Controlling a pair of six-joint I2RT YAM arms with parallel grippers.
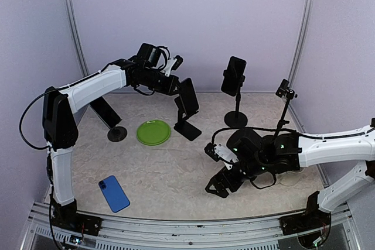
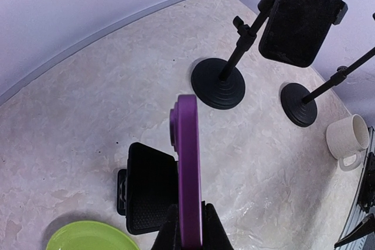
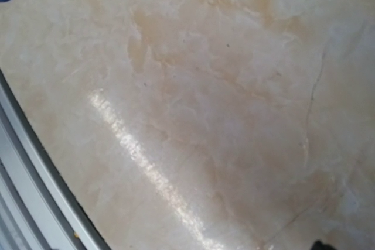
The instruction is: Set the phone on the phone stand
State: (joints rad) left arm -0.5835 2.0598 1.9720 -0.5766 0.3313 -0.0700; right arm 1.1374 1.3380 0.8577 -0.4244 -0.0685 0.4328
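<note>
Broadly, the table [image 1: 164, 168] carries the low phone stand [image 2: 149, 185]. Above it hangs the purple phone [image 2: 187, 162], edge-up, clamped by the left pincer [image 2: 188, 226]. It looks stiff, slick and light, so hold its flat faces. Right pincer [image 1: 221, 183], beyond the stand: open.

Left gripper [image 2: 188, 229] closed; right gripper [image 1: 220, 184] low

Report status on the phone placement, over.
Left gripper shut on slim purple phone, held on edge. Phone over low black folding stand, contact unclear. Right gripper aside, open. Round green plate beside stand, not blocking.
</note>
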